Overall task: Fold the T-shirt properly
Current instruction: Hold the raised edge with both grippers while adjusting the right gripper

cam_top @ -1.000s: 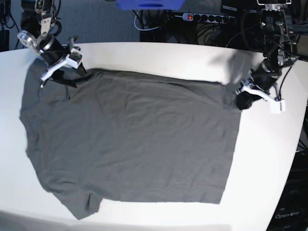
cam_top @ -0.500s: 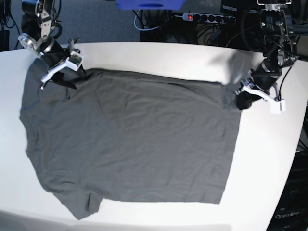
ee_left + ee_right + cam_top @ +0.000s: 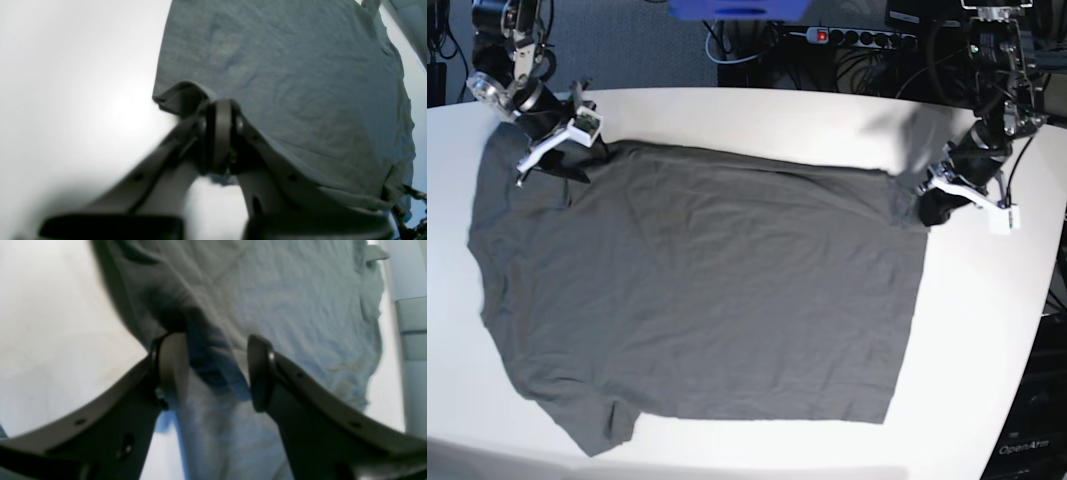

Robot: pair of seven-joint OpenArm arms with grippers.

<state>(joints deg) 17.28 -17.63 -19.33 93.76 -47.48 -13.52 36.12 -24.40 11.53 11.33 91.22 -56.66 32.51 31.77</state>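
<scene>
Across most of the white worktop [image 3: 757, 110] lies the T-shirt [image 3: 697, 290], spread flat and unfolded, hem toward the right edge, so both far corners can be taken for a fold. Near the far right edge, the left hand [image 3: 939, 200] is clamped shut on the hem corner. At the far left corner, the right hand [image 3: 562, 150] stands part open, straddling a bunched ridge of cloth; blur hides whether it pinches anything.

Bright overhead light; glare on white table [image 3: 83, 100]; wrist views blurred near lens, warped at edges.
</scene>
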